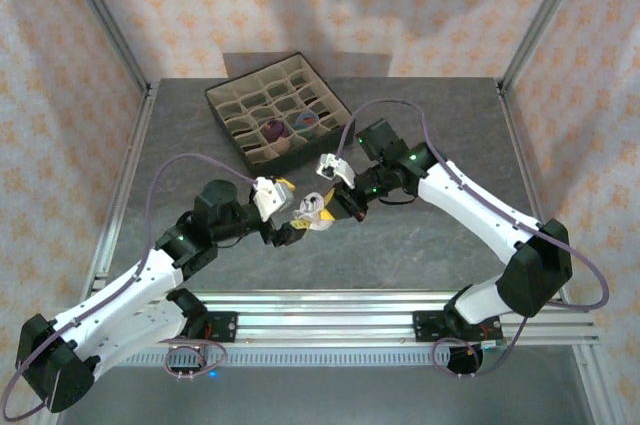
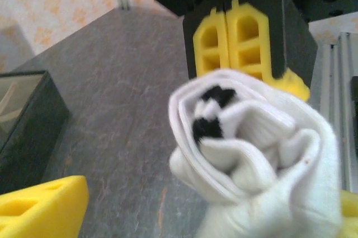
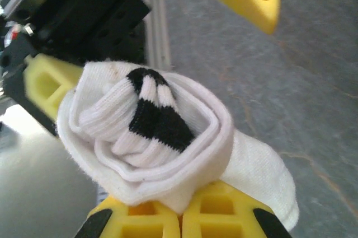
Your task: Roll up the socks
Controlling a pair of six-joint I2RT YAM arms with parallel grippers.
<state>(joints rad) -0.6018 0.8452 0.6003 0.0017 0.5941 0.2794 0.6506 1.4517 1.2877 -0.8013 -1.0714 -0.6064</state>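
A white sock (image 1: 315,208) with black cuff stripes is wound into a roll and held above the grey table between the two arms. My right gripper (image 3: 182,218) is shut on the white sock (image 3: 145,131), with a fold of fabric pinched between its yellow fingers. My left gripper (image 2: 201,207) faces it with its jaws standing wide on either side of the roll (image 2: 251,148); one yellow finger (image 2: 47,204) is well apart from the fabric. A dark purple sock (image 1: 273,130) and a grey-blue sock (image 1: 303,123) sit rolled in compartments of the box.
The dark box with beige grid compartments (image 1: 225,105) stands at the back centre of the table; its corner (image 2: 25,131) is seen at the left of the left wrist view. An aluminium rail (image 1: 320,305) runs along the near edge, and frame posts stand at the back corners.
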